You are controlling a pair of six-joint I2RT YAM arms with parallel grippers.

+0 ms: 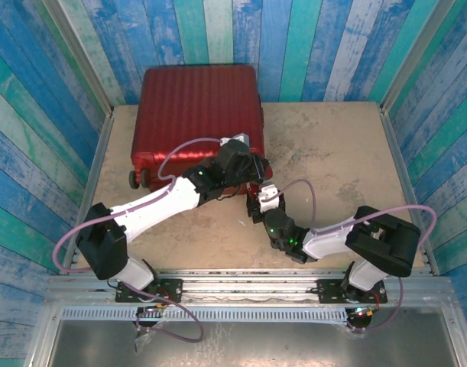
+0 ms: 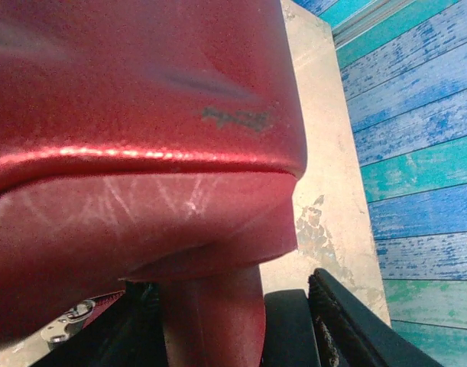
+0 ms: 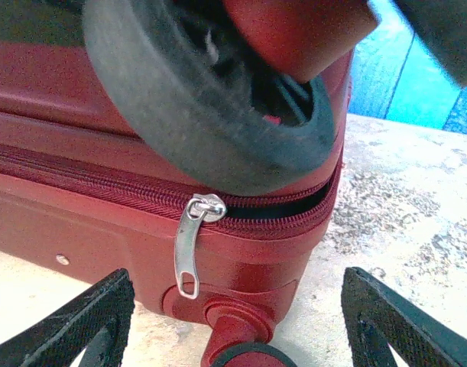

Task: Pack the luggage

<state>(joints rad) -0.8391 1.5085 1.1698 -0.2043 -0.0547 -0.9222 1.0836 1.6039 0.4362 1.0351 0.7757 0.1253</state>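
At the far left of the table (image 1: 340, 153), back against the plank wall (image 1: 317, 46): the luggage (image 1: 196, 115). Lies flat, ribbed shell up, both shells together. Shows a small black wheel (image 1: 134, 180) at its near left corner.

At its near right corner: the left gripper (image 1: 244, 164). Sits right on that corner, at the end of a white arm (image 1: 164, 200) slanting across the table from the near left. Seen from the left wrist, crowds in under the glossy red shell, fingers (image 2: 348, 321) in view, with a red stub (image 2: 210, 321) of the luggage standing between them. Leaves no gap on the stub's right side; on the left side, cannot tell whether touching. Cannot tell, then, whether the jaws have a grip on the stub.

Just on the near side of the same corner: the right gripper (image 1: 262, 200). Points at the luggage, close beside the left gripper. Seen from the right wrist, holds its fingers (image 3: 72, 329) wide apart, nothing between the pads. Faces the zip line of the corner. Frames a silver zip pull (image 3: 189, 245) hanging from its slider (image 3: 206, 206), just under a big caster (image 3: 210, 99) of black rubber. Shows the zip teeth (image 3: 103, 187) parted to the right of the slider, a dark slit (image 3: 287, 205) curving round the corner. Catches the rim of a second caster (image 3: 244, 358) at the bottom edge, low by the table.
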